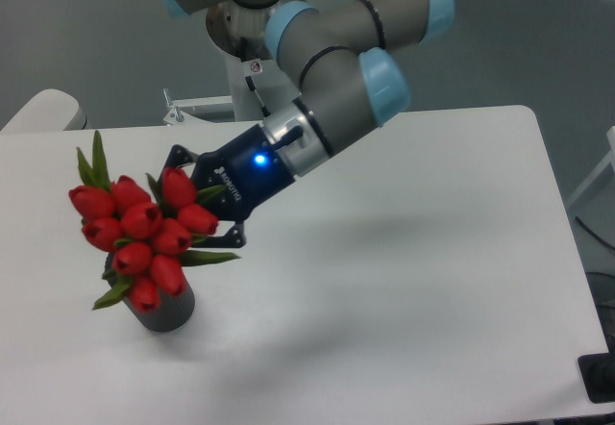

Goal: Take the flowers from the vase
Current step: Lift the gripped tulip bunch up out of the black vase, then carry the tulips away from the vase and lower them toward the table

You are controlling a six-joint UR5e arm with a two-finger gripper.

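Surroundings: white desk [413,252] carries only the vase [165,310] near its front-left area. Off the desk's far-left corner there's a pale rounded object [43,110], partly cut off, can't tell what it is. Behind the far edge, a small metal bracket [183,110] sits beside the arm's round base [252,26]. A dark item [598,379] pokes in at the bottom-right corner, off the desk edge. Floor beyond is grey.

Nothing lies between the arm and the bunch; the arm [336,69] comes in from the rear, slanting down-left over the desk, blue LED lit on the wrist.

gripper [207,212]: black fingers [231,242] are closed around the flowers [144,233], clamping the bunch from its right side, just behind the buds. Stems are hidden behind buds and fingers, so the exact contact point is not visible.

Flowers: tight cluster of red tulip buds, green leaves sticking up at top-left and out at lower-left and right. Bunch is tilted, heads leaning toward upper-left, sitting directly above the vase.

Vase: short dark ribbed cylinder, upright on the desk. Lowest buds overlap its mouth in this view; can't tell whether the stems are in the mouth or clear of it.
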